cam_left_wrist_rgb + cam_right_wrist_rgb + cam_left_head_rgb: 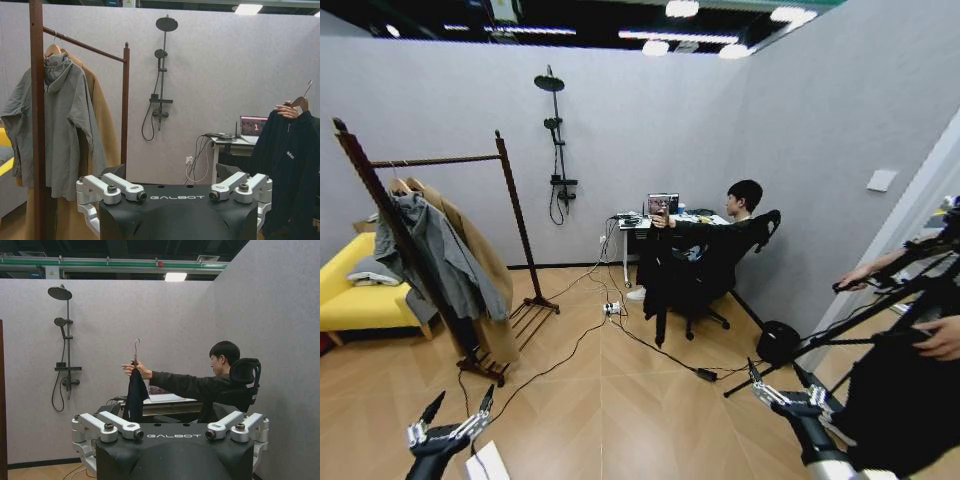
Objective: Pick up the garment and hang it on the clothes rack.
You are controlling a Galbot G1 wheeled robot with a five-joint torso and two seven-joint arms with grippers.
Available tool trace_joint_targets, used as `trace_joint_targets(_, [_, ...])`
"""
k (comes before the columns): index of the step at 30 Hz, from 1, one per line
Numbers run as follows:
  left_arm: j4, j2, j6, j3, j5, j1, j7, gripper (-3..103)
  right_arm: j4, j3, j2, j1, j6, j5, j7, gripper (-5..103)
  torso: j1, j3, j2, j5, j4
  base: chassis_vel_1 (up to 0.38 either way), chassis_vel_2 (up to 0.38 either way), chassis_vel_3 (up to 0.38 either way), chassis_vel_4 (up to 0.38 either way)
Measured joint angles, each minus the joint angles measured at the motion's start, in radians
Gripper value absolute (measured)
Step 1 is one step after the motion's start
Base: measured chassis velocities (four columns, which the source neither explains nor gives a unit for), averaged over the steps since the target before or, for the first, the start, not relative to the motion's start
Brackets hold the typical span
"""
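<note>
While a seated person's hand holds the garment out at arm's length on a hanger, the robot has not yet touched it, so the step in hand looks like the very first one: reaching for the garment. It hangs black and limp from that hand, in front of the desk at the far wall, well apart from both arms; the right wrist view shows it edge-on as a narrow dark drape under the hanger's hook, and the left wrist view shows it broad-faced. The left gripper sits low in the head view with its fingers spread and nothing between them. The right gripper is likewise low and near the robot, fingers apart and empty. The rack stands to the robot's left, already bearing a grey jacket and a tan coat towards its near end; the far stretch of its top bar looks bare, which seems the natural place for the hanger. Cables trail over the floor between the robot and the desk, and a tripod stands close on the right. By my reading, the next move calls for closing the gap to the garment, bringing one open gripper up to the hanger or the collar just under the person's hand, and taking hold there rather than in the loose cloth, minding the cables and tripod on the way.
</note>
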Motion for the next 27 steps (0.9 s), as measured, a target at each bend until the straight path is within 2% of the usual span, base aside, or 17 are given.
trace_joint_targets(27, [0.000, 0.000, 0.000, 0.000, 0.000, 0.000, 0.000, 100, 0.000, 0.000, 0.000, 0.000, 0.000, 0.000, 0.000, 100, 0.000, 0.000, 0.000, 0.0000, 0.0000, 0.000, 0.000, 0.000, 0.000])
